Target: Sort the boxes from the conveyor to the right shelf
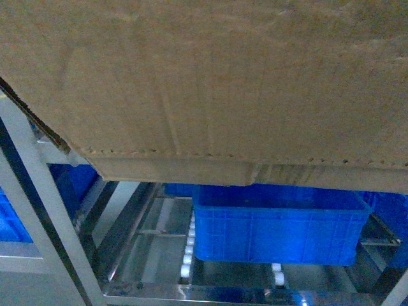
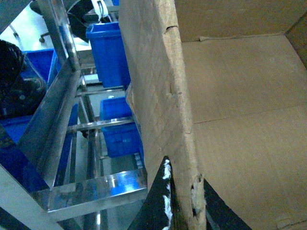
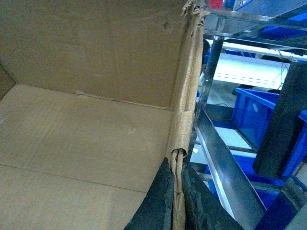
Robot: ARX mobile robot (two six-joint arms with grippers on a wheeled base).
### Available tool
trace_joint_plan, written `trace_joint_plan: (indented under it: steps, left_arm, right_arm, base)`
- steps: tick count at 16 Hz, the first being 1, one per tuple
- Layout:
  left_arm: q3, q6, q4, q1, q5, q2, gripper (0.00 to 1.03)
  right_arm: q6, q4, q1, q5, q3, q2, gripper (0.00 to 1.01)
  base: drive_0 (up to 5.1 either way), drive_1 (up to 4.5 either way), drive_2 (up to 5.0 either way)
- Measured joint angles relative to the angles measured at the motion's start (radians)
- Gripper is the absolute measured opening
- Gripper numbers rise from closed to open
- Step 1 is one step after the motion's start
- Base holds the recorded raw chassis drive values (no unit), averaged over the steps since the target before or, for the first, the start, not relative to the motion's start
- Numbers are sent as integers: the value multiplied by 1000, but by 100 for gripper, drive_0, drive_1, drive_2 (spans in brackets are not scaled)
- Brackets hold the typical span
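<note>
Cardboard box [image 1: 210,83] fills my head view, raised above the shelf [image 1: 146,223], where a blue crate [image 1: 277,226] sits on the rollers. My left gripper [image 2: 184,201] pinches one box wall; my right gripper [image 3: 178,201] pinches the opposite wall.

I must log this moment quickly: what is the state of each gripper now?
Left gripper: shut on the box, jaws pinching its side wall.
Right gripper: shut on the box, jaws pinching the opposite wall.
</note>
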Motion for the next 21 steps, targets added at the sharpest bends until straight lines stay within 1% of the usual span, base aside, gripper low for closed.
trace_joint_plan:
  steps: [2, 3, 4, 6, 8, 10, 11, 13, 14, 16, 19, 21]
  left_arm:
    - [0, -14, -27, 28, 39, 0, 3]
    - [0, -14, -32, 39, 46, 3, 3]
    - [9, -12, -43, 53, 66, 18, 3]
    - [60, 5, -75, 75, 105, 63, 3]
    - [110, 29, -95, 84, 131, 98, 3]
    - [140, 38, -111, 84, 142, 119, 3]
    - [158, 38, -128, 82, 151, 132, 3]
    - [213, 39, -151, 66, 154, 179, 3]
    - [245, 38, -150, 59, 155, 217, 3]
    - [300, 38, -155, 49, 152, 278, 3]
    - [389, 35, -174, 45, 137, 364, 3]
    - [423, 34, -185, 45, 137, 393, 3]
  right_arm:
    - [-29, -20, 48, 31, 14, 31, 2]
    - [-42, -24, 60, 38, 29, 51, 2]
    - [-52, -33, 72, 54, 56, 77, 2]
    - [-64, -43, 78, 87, 106, 130, 2]
    - [-66, -47, 77, 111, 148, 176, 2]
    - [-62, -69, 64, 117, 169, 179, 2]
    - [-54, -81, 48, 115, 174, 179, 2]
    - [-27, -100, 10, 97, 176, 182, 2]
    - [-7, -108, -14, 82, 179, 186, 2]
    - [7, -106, -47, 58, 203, 220, 2]
    - [10, -98, -79, 17, 269, 303, 2]
    - [8, -95, -88, 7, 303, 336, 2]
  base:
    - [14, 447, -419]
    - [14, 447, -419]
    - [14, 447, -419]
    - [14, 447, -419]
    - [14, 447, -419]
    - [14, 447, -419]
    - [14, 447, -419]
    - [14, 447, -419]
    - [0, 0, 0]
    - [0, 0, 0]
    - [0, 0, 0]
    - [0, 0, 0]
